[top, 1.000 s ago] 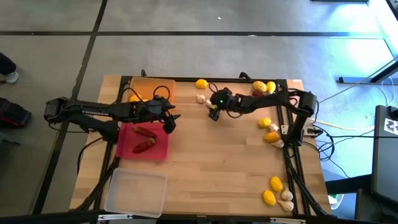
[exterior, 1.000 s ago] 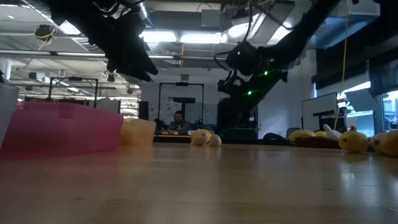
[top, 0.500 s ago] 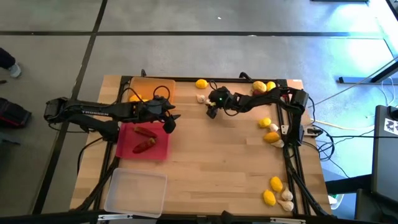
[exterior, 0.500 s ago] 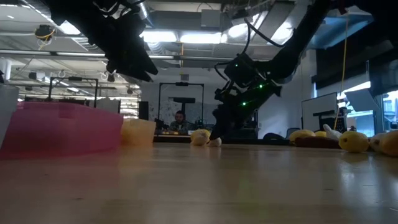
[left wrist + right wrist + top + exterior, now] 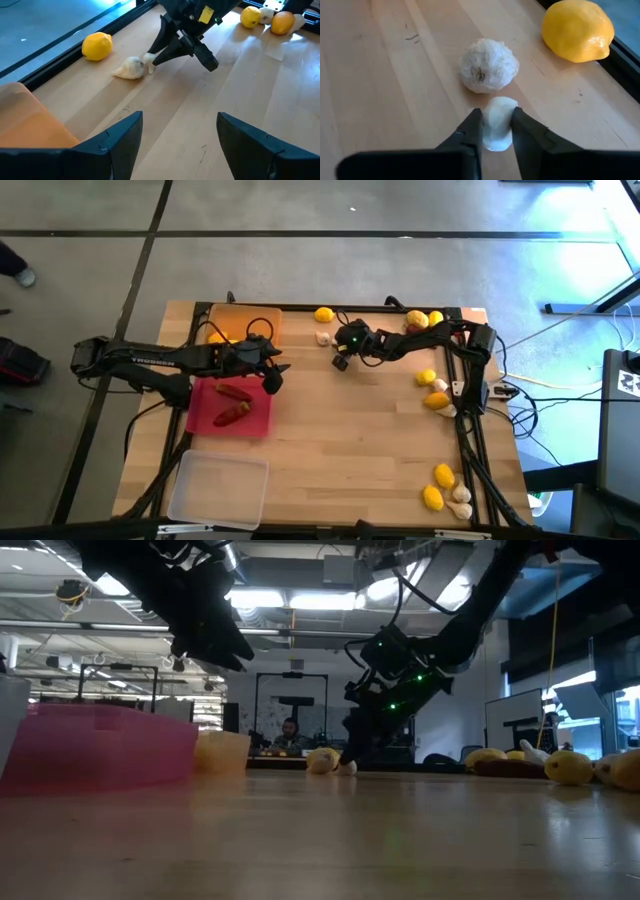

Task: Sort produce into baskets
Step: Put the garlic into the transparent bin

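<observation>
The right gripper (image 5: 496, 131) has its two dark fingers pinching a small white garlic clove (image 5: 497, 120) from both sides, down on the table (image 5: 360, 440). The clove is smooth, pale and oblong, its long axis running straight out between the fingers, so lifting it should need no turning. Touching or just beyond the clove lies a whole garlic bulb (image 5: 487, 66), round, papery and wrinkled, with a dark root scar facing the camera. Past the bulb, near the table's far edge rail, sits a lemon (image 5: 577, 30), waxy yellow with a blunt nipple end.

From above, the right gripper (image 5: 343, 358) works near the far edge, just beside the bulb (image 5: 323, 338) and the lemon (image 5: 323, 314). The clear tray (image 5: 218, 490), where garlic would seem to belong, is well apart from the bulb, at the near left corner, so the carry is a long one, or a handover.

The left gripper (image 5: 176, 137) hangs with its fingers spread and holding nothing, above the red tray (image 5: 230, 408), which holds dark red peppers (image 5: 236, 393). The orange tray (image 5: 240, 323) lies between the red tray and the far edge. The left arm is nearer the trays, the right nearer the bulb. More lemons and garlic lie along the right edge (image 5: 437, 395).
</observation>
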Tool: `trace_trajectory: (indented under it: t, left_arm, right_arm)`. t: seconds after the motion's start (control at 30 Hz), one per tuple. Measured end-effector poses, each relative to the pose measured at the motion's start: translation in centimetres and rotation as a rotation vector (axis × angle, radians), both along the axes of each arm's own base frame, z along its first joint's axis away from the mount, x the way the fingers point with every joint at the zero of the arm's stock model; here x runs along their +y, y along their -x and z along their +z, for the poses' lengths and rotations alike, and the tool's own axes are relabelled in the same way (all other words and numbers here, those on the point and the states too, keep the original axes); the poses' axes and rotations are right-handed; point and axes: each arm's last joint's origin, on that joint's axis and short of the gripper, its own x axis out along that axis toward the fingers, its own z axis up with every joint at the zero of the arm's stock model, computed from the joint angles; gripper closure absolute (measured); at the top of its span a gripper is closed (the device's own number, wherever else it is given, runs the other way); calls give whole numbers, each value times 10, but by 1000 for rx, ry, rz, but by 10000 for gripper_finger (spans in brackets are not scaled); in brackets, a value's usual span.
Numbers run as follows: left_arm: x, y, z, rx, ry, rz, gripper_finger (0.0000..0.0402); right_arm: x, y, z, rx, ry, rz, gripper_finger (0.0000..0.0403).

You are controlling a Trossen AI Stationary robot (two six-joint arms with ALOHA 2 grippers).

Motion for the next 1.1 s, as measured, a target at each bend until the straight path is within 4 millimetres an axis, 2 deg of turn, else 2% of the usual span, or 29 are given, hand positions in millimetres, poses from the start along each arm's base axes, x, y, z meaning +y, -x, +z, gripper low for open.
trace_trajectory:
  t: [0.13,0.23,0.43,0.77,0.93,1.1]
  left_arm:
    - [0,0,0,0,0,0,153]
    - [0,0,0,0,0,0,153]
    - [-4,-4,3,-23,-47,-50,153]
    - [-20,-30,2,-107,-193,-194,153]
    - [-25,-44,-6,-87,-314,-275,153]
    - [-19,-51,-15,-80,-323,-254,153]
  right_arm:
    - [1,1,2,14,13,19,359]
    - [2,2,9,14,13,20,364]
    - [8,8,41,-50,-22,71,359]
    - [49,11,101,-230,-19,196,358]
    - [67,11,112,-272,-33,233,357]
    - [79,8,114,-287,-56,256,357]
